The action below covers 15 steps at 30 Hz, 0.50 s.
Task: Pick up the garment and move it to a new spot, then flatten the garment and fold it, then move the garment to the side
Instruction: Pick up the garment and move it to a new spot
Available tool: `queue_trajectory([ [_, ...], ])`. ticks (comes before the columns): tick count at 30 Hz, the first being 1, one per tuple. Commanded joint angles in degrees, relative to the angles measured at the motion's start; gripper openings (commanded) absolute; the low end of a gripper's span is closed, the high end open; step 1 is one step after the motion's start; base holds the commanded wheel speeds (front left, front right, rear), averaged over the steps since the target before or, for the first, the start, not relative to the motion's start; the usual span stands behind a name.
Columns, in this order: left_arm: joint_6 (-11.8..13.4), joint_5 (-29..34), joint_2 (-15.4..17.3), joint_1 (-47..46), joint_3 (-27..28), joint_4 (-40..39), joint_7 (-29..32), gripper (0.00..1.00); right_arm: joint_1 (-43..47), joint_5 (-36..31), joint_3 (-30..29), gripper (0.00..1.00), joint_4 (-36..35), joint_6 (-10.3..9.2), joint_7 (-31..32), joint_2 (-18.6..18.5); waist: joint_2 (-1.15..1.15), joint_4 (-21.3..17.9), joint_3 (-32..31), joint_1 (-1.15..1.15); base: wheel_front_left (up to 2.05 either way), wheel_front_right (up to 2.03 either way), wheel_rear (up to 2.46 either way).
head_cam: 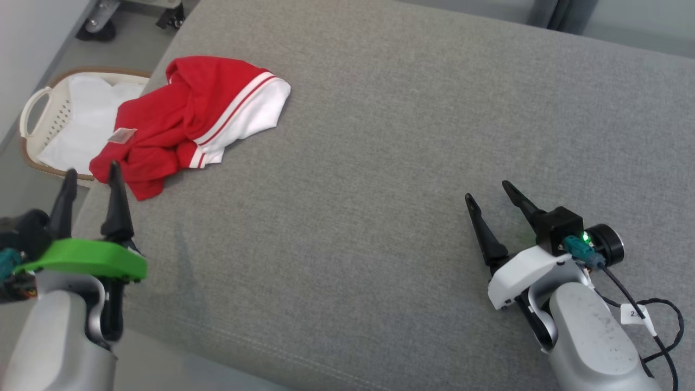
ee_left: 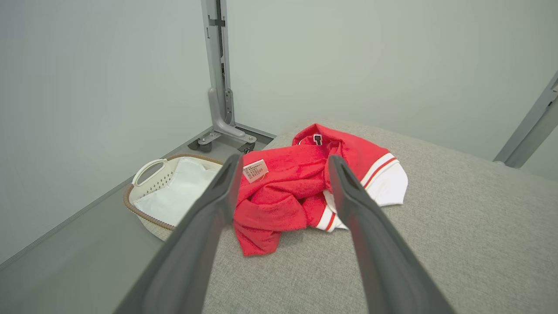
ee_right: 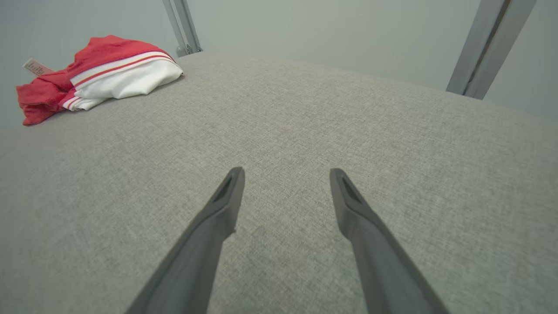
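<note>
Head view, garment (head_cam: 163,122) just beyond left claw (head_cam: 92,169)

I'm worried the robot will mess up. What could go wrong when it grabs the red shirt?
The garment lies bunched at the edge of the grey surface, with the basket on the floor below; a nudge from the open left gripper might push it off. It is crumpled, so a pinch may catch only one fold and lift it twisted.
</note>
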Motion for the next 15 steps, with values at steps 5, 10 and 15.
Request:
queue_trajectory([
  [5, 0.19, -7.79, 8.08, -10.34, -6.49, 4.27, 0.00, 1.00, -3.55, -1.59, -0.39, 1.00, -0.91, -0.11, -0.23, -0.32, 0.00, -6.48, 10.60, 0.00, 0.00, 0.00, 0.00],
  [10, 0.18, -15.30, 13.65, -16.77, -15.40, 7.76, -0.01, 1.00, -5.95, -2.76, -0.40, 1.00, -2.04, -0.11, -0.17, -0.41, 0.00, -8.87, 14.41, 0.00, 0.00, 0.00, 0.00],
  [15, 0.18, -24.48, 17.45, -21.39, -24.15, 9.31, 0.07, 1.00, -6.84, -3.66, -0.86, 1.00, -2.26, -0.16, -0.07, -0.83, 0.00, -10.94, 17.42, 0.00, 0.00, 0.00, 0.00],
])
